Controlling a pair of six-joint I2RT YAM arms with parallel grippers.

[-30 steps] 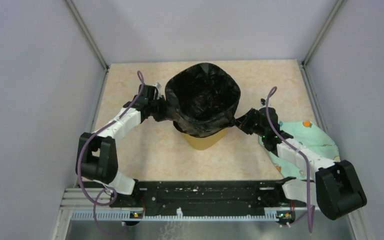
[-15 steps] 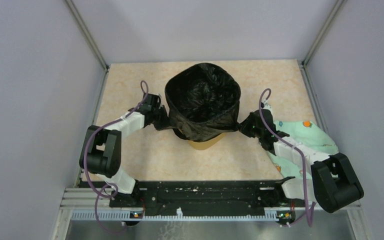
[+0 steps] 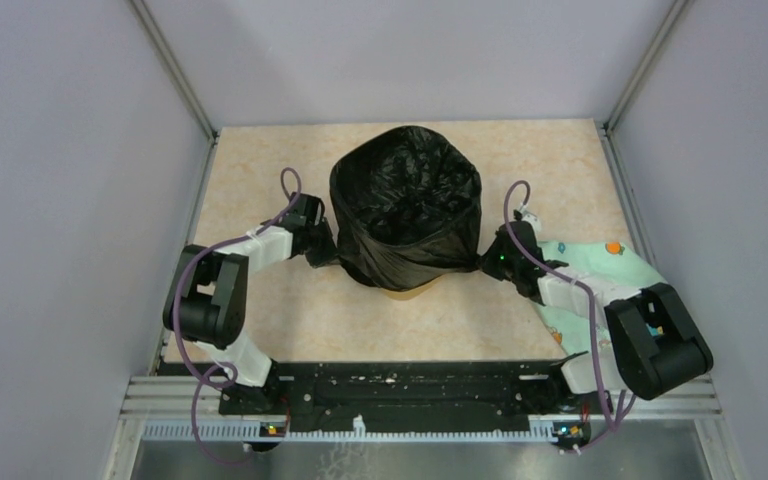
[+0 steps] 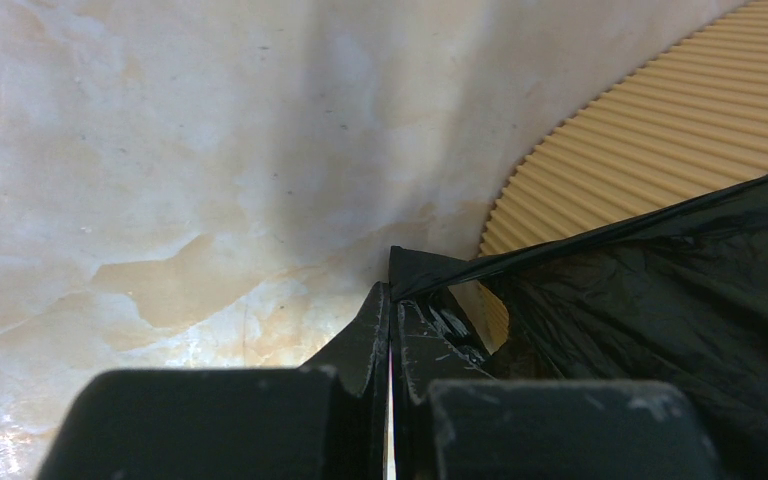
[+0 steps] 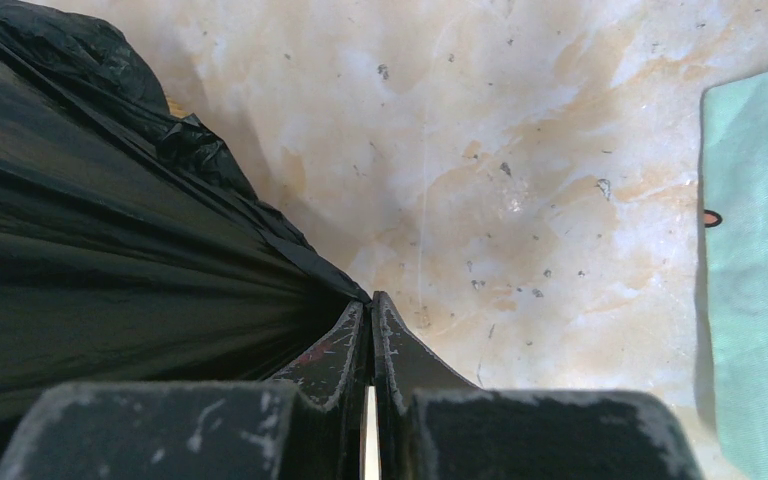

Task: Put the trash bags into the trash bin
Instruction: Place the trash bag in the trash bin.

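Your two arms at the marble-patterned table, seen from above: the trash bag sits over the trash bin at the middle of the table, its mouth open upward and its glossy black skirt drawn down the outside wall; only a sliver of mustard yellow shows below the plastic on the near side.

Your left gripper is low at the bin's left flank; its jaws are pressed together on a corner of the bag's hem, and from the left wrist camera you can see a small black tip of film poking out past the fingertips, with the edge running taut from there across the ribbed yellow wall just beyond.

Your right gripper is low at the bin's right flank, opposite the left one; its jaws are likewise pinched tight, and from the right wrist camera the bag's pleats gather into a point right at the fingertips, so the film is clamped there too.

The bag is stretched between the two grips, with the bin inside it; the inside of the bag shows crinkled folds.

A pale green patterned cloth lies flat on the table's right side, partly under your right arm and apart from the bin.
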